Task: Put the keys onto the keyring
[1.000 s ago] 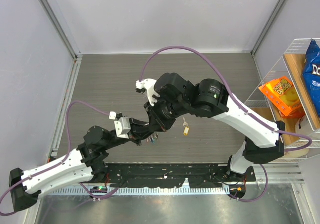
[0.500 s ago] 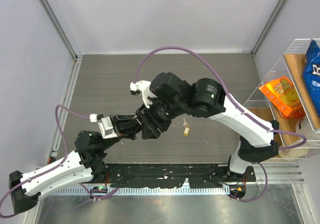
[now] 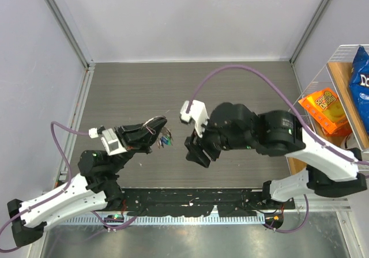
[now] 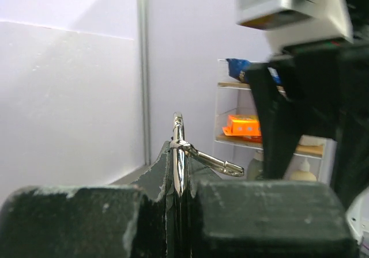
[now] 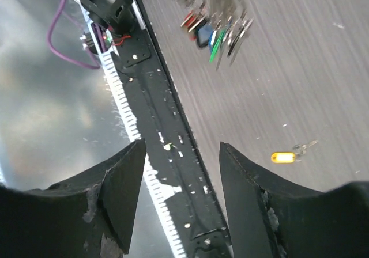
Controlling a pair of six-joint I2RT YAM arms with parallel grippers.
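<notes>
- Looking back one sec: both grippers were bunched close together in the middle, and the right one was pinched shut.
- Now the right gripper (image 3: 195,151) had let go and pulled back to its own side. Its jaws stood wide apart w/ nothing between them.
- The left gripper (image 3: 154,125) had swung off to the left. It was pinched tight on the keyring (image 4: 177,154). The left wrist view showed the ring edge-on, squeezed in its grip.
- A bunch of keys (image 3: 166,139) hung under the ring, up off the table (image 5: 300,68). I saw red, blue and green heads in the right wrist view, a bit blurry.
- One silver wire loop (image 4: 214,164) stuck out sideways from the ring.
- The yellow key (image 5: 285,156) lay flat on the table by itself, well apart from the bunch. It was on the table a sec ago too, so nobody had picked it up. In the top view the right arm (image 3: 277,134) hid it.
- What I think it meant: the right gripper was done w/ the bunch, so those keys prob sat on the ring. I couldn't tell for sure that every one was threaded on.
- The yellow one was still to do, so the job wasn't finished. My guess for next: right gripper goes down for it while the left holds the ring steady.
</notes>
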